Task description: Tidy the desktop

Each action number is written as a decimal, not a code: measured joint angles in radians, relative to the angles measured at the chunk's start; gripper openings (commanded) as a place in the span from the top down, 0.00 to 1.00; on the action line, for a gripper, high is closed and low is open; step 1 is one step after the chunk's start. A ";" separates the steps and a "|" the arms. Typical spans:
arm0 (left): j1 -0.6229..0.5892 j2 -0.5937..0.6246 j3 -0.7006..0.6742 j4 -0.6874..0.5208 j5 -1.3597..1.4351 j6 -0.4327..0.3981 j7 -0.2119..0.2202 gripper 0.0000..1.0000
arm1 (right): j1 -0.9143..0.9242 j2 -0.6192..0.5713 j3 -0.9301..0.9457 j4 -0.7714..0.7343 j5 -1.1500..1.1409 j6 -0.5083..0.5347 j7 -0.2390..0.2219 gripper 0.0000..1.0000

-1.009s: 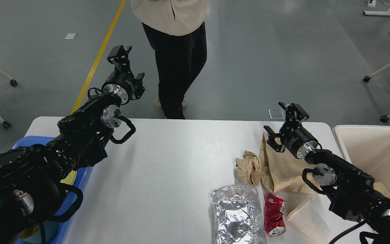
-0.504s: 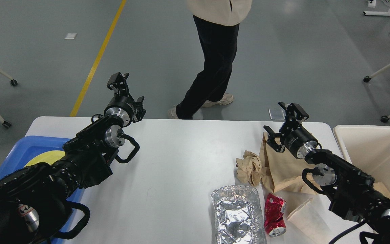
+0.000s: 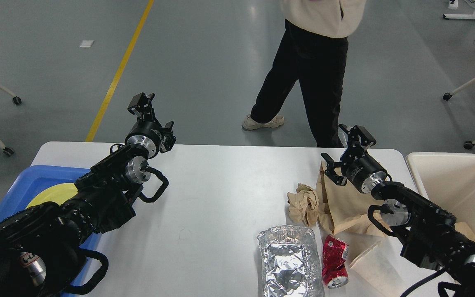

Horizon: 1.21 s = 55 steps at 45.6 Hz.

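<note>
The white desktop (image 3: 217,206) holds litter at its right side: a crumpled brown paper ball (image 3: 303,202), a flat brown paper bag (image 3: 344,204), a crumpled foil tray (image 3: 289,262), a crushed red can (image 3: 335,262) and a flat, pale paper napkin. My right gripper (image 3: 344,150) is open and empty, just above the bag's far edge. My left gripper (image 3: 154,117) is open and empty, raised over the far left edge of the desktop.
A blue tray (image 3: 10,198) with a yellow plate (image 3: 52,194) sits at the left, partly under my left arm. A cream bin (image 3: 464,185) stands off the right end. A person (image 3: 316,82) stands just behind the far edge.
My left arm has come down and back toward the desktop, uncovering the blue tray and plate. The person has walked from the middle to the right. My right arm has not moved.
</note>
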 measured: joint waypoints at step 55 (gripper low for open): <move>0.061 0.096 0.014 -0.003 0.012 -0.113 -0.125 0.04 | 0.000 0.000 0.000 0.000 0.000 0.000 0.000 0.00</move>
